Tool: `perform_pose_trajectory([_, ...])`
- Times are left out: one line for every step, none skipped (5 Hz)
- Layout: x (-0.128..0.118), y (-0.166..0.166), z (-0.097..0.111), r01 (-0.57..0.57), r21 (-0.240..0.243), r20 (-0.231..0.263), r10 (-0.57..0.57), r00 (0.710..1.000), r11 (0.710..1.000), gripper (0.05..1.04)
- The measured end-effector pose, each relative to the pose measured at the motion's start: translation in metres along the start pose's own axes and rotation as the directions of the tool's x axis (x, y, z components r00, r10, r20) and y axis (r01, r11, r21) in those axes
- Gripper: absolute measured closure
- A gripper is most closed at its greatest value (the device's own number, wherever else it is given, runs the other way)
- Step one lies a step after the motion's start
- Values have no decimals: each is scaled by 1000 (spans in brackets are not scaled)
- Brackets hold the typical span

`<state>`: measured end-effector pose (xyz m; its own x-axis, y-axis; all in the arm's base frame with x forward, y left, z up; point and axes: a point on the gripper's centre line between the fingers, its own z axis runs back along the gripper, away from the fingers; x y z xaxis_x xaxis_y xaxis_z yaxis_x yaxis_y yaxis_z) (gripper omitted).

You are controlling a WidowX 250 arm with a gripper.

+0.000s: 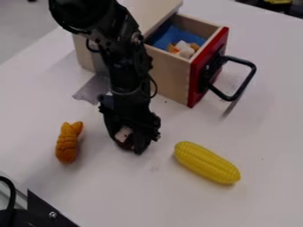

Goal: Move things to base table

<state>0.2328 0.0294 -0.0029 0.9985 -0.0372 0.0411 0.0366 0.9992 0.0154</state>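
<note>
Low over the table point(106, 190), left of centre, the black gripper point(131, 141) hangs down from the arm. It is shut on a small white and reddish-brown object point(123, 134), mostly hidden by the fingers. An orange carrot-like toy point(68, 142) lies on the table to the left of the gripper. The yellow corn point(206, 162) lies to its lower right, apart from it. Behind the gripper, the open drawer point(169, 73) holds a blue cloth point(173, 36) with a white and orange item point(184, 48) on it.
The drawer's red front point(208, 66) with a black handle point(244, 80) juts out to the right. The wooden cabinet point(148, 11) stands behind the arm. A grey flat patch point(91, 90) lies by the cabinet's base. Black hardware point(44, 213) occupies the lower left corner.
</note>
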Motion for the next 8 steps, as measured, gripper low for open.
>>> perform_pose_trajectory([-5, -6, 13, 2, 1, -26, -2, 1000, 1000, 553])
perform_pose_trajectory([9, -2, 64, -35, 2, 45, 35, 998, 999, 600])
perform_pose_trajectory([32, 14, 108, -109, -14, 53, 110, 993, 994, 611])
perform_pose_trajectory([65, 34, 126, -173, -42, 46, 175, 984, 984, 611])
perform_pose_trajectory([87, 62, 130, -226, -42, 48, 228, 973, 973, 611])
perform_pose_trajectory([100, 88, 125, -271, -40, 39, 273, 961, 962, 611])
perform_pose_trajectory([102, 105, 111, -292, -33, 16, 293, 956, 956, 611])
perform_pose_trajectory([104, 111, 104, -292, -17, 11, 292, 956, 956, 535])
